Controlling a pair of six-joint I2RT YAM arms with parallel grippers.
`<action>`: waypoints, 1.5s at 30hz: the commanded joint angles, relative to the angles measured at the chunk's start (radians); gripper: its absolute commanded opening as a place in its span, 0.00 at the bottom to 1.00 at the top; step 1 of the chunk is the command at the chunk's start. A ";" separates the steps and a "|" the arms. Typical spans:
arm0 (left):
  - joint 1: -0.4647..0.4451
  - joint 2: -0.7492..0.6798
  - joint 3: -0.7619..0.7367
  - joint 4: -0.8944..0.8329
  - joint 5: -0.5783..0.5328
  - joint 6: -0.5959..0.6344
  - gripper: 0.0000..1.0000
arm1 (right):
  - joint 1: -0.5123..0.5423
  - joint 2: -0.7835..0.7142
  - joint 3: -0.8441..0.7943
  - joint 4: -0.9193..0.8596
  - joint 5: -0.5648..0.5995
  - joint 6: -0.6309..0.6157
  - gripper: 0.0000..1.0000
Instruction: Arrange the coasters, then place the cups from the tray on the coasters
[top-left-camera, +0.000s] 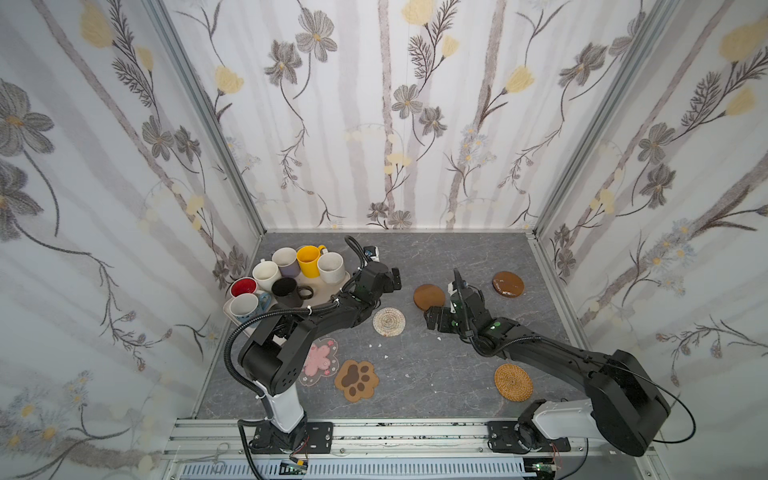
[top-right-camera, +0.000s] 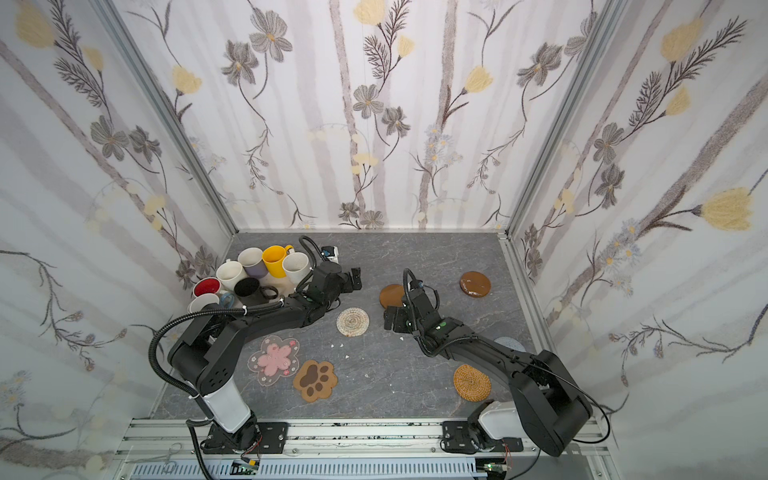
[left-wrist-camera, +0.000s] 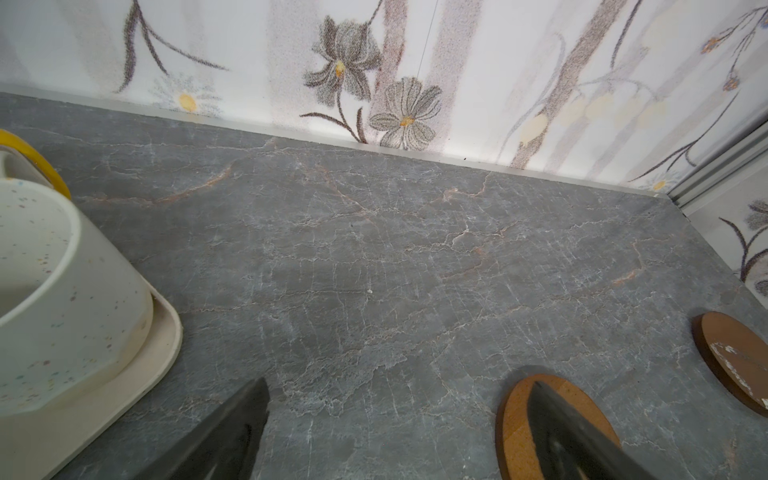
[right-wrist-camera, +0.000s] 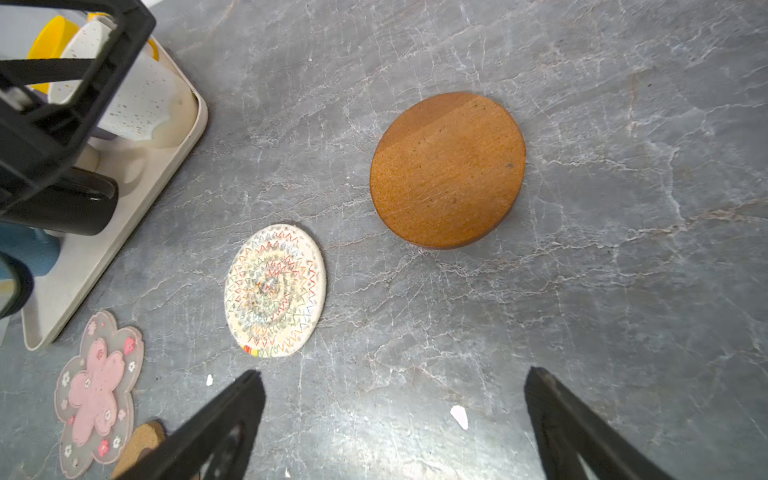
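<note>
Left gripper and right gripper spread wide, empty — open table beyond tray rim.

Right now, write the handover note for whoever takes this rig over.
Grippers: left gripper open and empty, beside the tray; right gripper open and empty, fingers over bare table near a wooden disc.
Coasters, all flat on the table, none overlapping: second wooden disc, woven round, pink-flower mat, paw mat, rattan round, grey round partly hidden by the right arm.
Cups: all seven on the tray.
Done: no cup on a coaster yet.
Left: tidy the coasters if needed, then move all seven cups.
</note>
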 joint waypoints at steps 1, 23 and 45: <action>0.005 -0.004 -0.004 0.042 0.009 -0.021 1.00 | 0.007 0.052 0.055 0.046 0.033 0.030 0.95; 0.027 -0.057 -0.079 0.107 0.011 -0.050 1.00 | 0.009 0.364 0.252 -0.024 0.105 0.027 0.87; 0.031 -0.055 -0.086 0.121 0.029 -0.049 1.00 | -0.016 0.451 0.294 -0.056 0.107 0.041 0.86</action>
